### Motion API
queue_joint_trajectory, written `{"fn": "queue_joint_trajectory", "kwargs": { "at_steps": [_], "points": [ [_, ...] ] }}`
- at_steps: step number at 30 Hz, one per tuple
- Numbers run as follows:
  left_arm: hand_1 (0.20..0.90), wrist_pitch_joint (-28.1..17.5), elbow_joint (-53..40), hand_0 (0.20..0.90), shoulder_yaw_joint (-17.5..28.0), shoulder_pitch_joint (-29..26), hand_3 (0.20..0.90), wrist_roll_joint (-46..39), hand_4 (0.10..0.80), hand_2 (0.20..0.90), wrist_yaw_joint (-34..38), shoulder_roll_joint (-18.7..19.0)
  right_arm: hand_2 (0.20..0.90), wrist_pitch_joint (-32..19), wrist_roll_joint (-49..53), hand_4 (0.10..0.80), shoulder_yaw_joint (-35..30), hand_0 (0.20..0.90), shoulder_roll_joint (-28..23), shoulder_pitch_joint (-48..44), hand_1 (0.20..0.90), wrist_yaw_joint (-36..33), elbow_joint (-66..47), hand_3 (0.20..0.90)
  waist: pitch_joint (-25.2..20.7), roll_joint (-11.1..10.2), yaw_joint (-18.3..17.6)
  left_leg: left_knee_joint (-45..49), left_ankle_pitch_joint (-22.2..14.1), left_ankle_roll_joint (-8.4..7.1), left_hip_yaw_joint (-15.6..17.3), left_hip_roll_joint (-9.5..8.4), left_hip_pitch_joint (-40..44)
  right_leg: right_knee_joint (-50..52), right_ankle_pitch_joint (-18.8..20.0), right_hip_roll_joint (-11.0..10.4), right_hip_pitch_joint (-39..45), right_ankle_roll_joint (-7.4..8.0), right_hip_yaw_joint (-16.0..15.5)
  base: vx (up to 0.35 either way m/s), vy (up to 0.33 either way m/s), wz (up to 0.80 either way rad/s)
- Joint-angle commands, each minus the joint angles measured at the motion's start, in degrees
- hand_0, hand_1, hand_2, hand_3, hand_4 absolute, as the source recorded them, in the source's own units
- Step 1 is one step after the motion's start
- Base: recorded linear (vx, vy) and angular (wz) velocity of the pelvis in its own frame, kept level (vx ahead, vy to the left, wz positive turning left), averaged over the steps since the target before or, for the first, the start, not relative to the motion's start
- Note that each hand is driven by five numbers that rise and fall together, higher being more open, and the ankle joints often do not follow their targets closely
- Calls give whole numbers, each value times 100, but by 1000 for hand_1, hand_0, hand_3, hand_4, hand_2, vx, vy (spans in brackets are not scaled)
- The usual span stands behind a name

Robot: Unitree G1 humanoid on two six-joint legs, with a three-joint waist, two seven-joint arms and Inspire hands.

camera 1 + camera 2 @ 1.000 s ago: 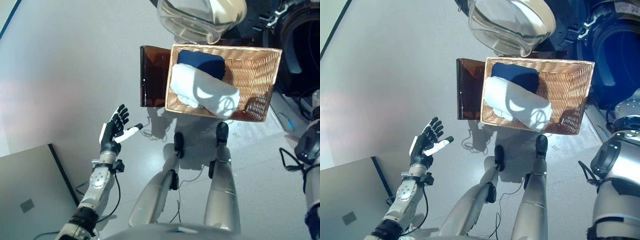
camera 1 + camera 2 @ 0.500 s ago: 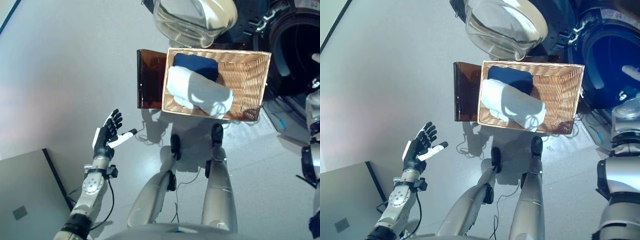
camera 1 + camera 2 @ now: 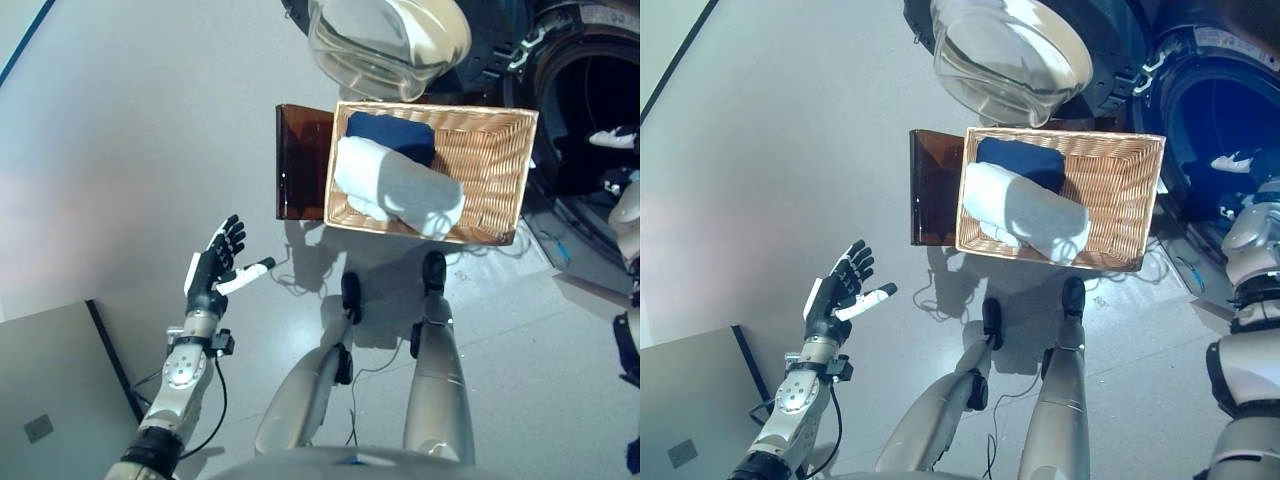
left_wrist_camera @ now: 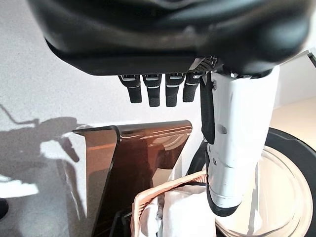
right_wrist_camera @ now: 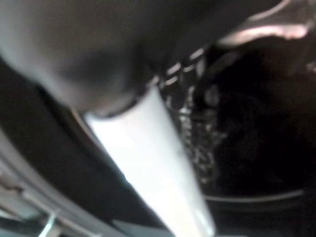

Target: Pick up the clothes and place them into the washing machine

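The right hand [image 3: 1238, 160] reaches into the washing machine [image 3: 1200, 110] at 2 o'clock, fingers' grip impossible to tell; left hand [image 3: 212, 272] spread, empty. Clothes [image 3: 398, 186] wait in the basket [image 3: 495, 150]; a withdrawing arm could snag the drum rim.

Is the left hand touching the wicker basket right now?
Apart. The left eye view shows the left hand open above bare floor, with a clear gap to the wicker basket.
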Motion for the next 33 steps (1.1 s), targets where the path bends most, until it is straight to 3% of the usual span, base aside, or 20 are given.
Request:
{"fn": "queue_joint_trajectory", "kwargs": {
  "at_steps": [1, 3, 6, 13, 22, 27, 28, 30, 31, 33],
  "points": [
    [900, -539, -196, 900, 337, 35, 900, 124, 800, 900, 231, 94, 900, -171, 175, 800, 10, 900, -449, 317, 900, -314, -396, 900, -491, -232, 80, -48, -331, -810, 31, 77, 210, -521, -120, 113, 572, -28, 21, -4, 19, -5],
    [900, -547, -166, 900, 328, 6, 900, 144, 800, 900, 264, 91, 900, -174, 240, 800, -142, 900, -351, 449, 900, -360, -409, 900, -481, -234, 81, -48, -334, -804, 33, 72, 217, -519, -120, 117, 574, -28, 32, -2, 10, -3],
    [900, -569, -76, 900, 388, -92, 900, 206, 800, 900, 403, -1, 900, -233, 543, 800, -607, 900, 193, 840, 900, -531, -452, 900, -439, -208, 61, -48, -345, -784, 40, 57, 215, -542, -103, 111, 573, -24, 59, -1, 21, -7],
    [900, -639, -25, 900, 405, -156, 900, 326, 800, 900, 560, -93, 900, -402, 719, 800, -902, 900, 1082, 1437, 900, -741, -565, 900, -399, -175, 60, -48, -355, -755, 59, 29, 212, -571, -82, 89, 569, -16, 85, -1, 2, -1],
    [900, -747, -48, 900, 405, -55, 900, 393, 800, 900, 619, -97, 900, -747, 671, 800, -1130, 900, 1666, 2276, 900, -742, -1820, 900, -415, -204, 14, -48, -352, -744, 71, 23, 213, -594, -74, 83, 577, -9, 71, 0, 0, 0],
    [900, -799, -60, 900, 391, 59, 900, 337, 800, 900, 630, -22, 900, -1321, 1377, 800, -1624, 900, 2030, 3026, 900, -517, -2781, 900, -399, -282, -85, -48, -342, -740, 57, 43, 198, -629, -65, 79, 594, -1, 45, 0, 0, 0],
    [900, -799, -59, 900, 366, 87, 900, 310, 800, 900, 620, 14, 900, -1678, 2074, 800, -1804, 900, 2252, 3304, 900, -219, -3024, 900, -383, -315, -142, -48, -358, -741, 48, 49, 222, -627, -83, 83, 618, 1, 35, 0, 0, 0],
    [900, -793, -56, 900, 363, 105, 900, 295, 800, 900, 605, 33, 900, -1850, 2420, 800, -1880, 900, 2368, 3437, 900, -20, -3178, 900, -399, -334, -157, -48, -349, -739, 52, 50, 200, -644, -61, 84, 599, 3, 34, 0, 0, 0],
    [900, -771, -52, 900, 354, 154, 900, 253, 800, 900, 575, 19, 900, -2238, 3441, 800, -2108, 900, 2686, 3638, 900, 447, -3315, 900, -393, -355, -199, -48, -375, -737, 63, 58, 234, -643, -86, 90, 625, 5, 34, 0, 0, 0],
    [900, -752, -46, 900, 351, 174, 900, 226, 800, 900, 554, 6, 900, -2382, 3918, 800, -2161, 900, 2851, 3725, 900, 714, -3314, 900, -412, -366, -210, -48, -368, -737, 72, 61, 215, -662, -66, 90, 606, 4, 36, 7, -2, -2]
  ]
}}
